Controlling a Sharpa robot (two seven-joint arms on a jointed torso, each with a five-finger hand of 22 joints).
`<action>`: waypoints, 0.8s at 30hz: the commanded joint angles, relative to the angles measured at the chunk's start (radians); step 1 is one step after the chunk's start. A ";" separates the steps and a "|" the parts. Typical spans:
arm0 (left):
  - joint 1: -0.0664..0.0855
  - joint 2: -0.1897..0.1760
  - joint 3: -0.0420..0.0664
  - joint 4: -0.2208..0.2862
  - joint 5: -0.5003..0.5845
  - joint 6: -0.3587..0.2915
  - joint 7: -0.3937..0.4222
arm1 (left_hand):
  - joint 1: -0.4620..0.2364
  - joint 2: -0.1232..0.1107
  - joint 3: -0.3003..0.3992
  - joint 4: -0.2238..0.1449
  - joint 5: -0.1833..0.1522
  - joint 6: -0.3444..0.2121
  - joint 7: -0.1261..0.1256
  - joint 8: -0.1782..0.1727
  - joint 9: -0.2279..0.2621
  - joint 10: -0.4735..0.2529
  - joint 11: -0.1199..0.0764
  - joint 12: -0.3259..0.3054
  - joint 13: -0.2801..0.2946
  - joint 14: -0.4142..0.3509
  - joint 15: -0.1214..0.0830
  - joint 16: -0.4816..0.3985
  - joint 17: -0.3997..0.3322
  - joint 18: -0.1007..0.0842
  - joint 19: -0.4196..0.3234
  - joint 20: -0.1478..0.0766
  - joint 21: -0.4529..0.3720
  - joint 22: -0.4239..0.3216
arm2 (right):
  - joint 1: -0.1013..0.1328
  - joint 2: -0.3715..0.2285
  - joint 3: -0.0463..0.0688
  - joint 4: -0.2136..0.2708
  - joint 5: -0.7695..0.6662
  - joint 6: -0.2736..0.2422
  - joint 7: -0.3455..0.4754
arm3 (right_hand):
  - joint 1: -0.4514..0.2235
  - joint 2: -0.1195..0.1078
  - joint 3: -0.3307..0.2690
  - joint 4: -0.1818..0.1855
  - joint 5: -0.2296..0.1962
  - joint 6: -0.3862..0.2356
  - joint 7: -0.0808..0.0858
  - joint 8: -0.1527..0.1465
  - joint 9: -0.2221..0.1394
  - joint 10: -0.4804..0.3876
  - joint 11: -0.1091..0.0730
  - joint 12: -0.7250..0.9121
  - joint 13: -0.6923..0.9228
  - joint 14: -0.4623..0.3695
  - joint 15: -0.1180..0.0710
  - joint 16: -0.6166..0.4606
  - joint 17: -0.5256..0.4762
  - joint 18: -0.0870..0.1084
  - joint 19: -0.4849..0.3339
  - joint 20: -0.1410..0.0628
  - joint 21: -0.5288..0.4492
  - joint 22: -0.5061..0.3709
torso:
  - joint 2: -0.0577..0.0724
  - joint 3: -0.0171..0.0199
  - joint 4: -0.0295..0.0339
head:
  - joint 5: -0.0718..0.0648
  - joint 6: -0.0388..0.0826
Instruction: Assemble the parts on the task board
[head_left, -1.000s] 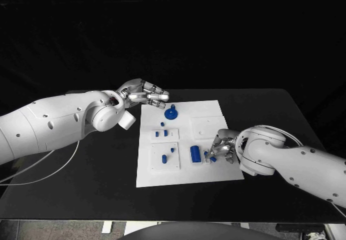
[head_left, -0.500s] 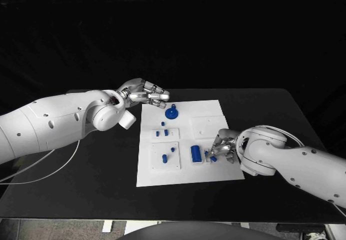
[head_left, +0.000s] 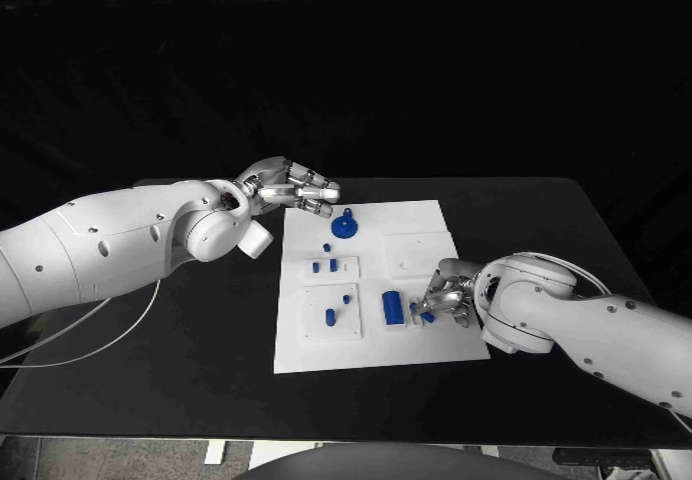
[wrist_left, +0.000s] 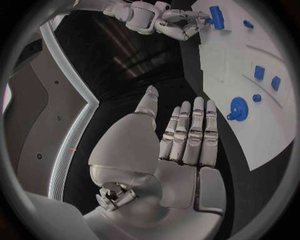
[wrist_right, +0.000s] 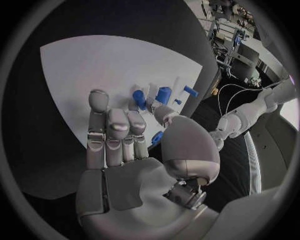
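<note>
The white task board (head_left: 433, 345) lies mid-table. On it are a round blue knob (head_left: 343, 225) at the far end, two short pegs (head_left: 323, 266), two more blue parts (head_left: 338, 308) on the near left plate, and a blue cylinder (head_left: 389, 307). My right hand (head_left: 444, 297) is low over the board's right side, just right of the cylinder (wrist_right: 164, 95). It pinches a small blue part (wrist_right: 156, 137) between thumb and a finger. My left hand (head_left: 296, 187) hovers at the board's far left corner with its fingers (wrist_left: 190, 130) straight and holds nothing.
The black table (head_left: 188, 360) surrounds the board. A raised white plate (head_left: 415, 248) sits on the board's right half, behind my right hand. A thin cable (head_left: 87, 330) runs under my left arm.
My right hand has not moved. The left hand and the parts on the board have stayed put.
</note>
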 joint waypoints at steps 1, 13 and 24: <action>0.001 0.001 0.001 0.002 -0.001 0.014 0.003 | -0.003 0.002 0.000 0.007 -0.004 -0.005 0.002 -0.003 0.001 -0.008 0.001 -0.002 0.001 -0.007 0.000 -0.003 0.001 -0.011 -0.008 0.001 -0.002 0.000 | -0.002 -0.002 -0.001 0.002 -0.014 -0.004 0.004 | -0.009 0.003 0.003 0.007 -0.005 0.008 0.002 0.006 0.003 0.004 -0.003 -0.001 0.002 0.000 -0.010 -0.002 -0.001 -0.016 0.004 0.000 -0.001 0.053 | 0.000 0.0003 0.0002 | 0.000 0.000; 0.001 0.001 0.000 0.002 -0.002 0.015 0.004 | -0.003 0.002 0.000 0.007 -0.004 -0.005 0.002 -0.003 0.001 -0.008 0.001 -0.002 0.001 -0.007 0.000 -0.003 0.001 -0.011 -0.008 0.001 -0.002 0.000 | -0.002 -0.009 0.001 0.016 -0.014 -0.006 0.005 | -0.030 -0.001 0.020 0.017 -0.016 0.005 0.002 0.006 0.008 0.003 -0.003 -0.007 0.000 -0.001 -0.011 -0.007 -0.006 -0.017 0.004 -0.002 -0.008 0.052 | 0.000 -0.0002 -0.0002 | -0.004 -0.004; 0.001 0.003 0.000 0.001 -0.003 0.014 0.003 | -0.002 0.003 -0.001 0.005 -0.003 -0.005 0.002 -0.003 0.001 -0.008 0.001 -0.002 0.001 -0.008 0.000 -0.003 0.001 -0.011 -0.008 0.001 -0.002 0.000 | -0.002 -0.008 0.004 0.018 -0.010 0.033 -0.003 | -0.046 -0.020 0.049 0.028 -0.057 0.001 0.004 0.006 0.006 -0.003 -0.002 -0.025 -0.011 -0.003 -0.010 -0.020 -0.015 -0.019 0.002 -0.002 -0.036 0.047 | 0.000 -0.0012 -0.0003 | -0.004 -0.001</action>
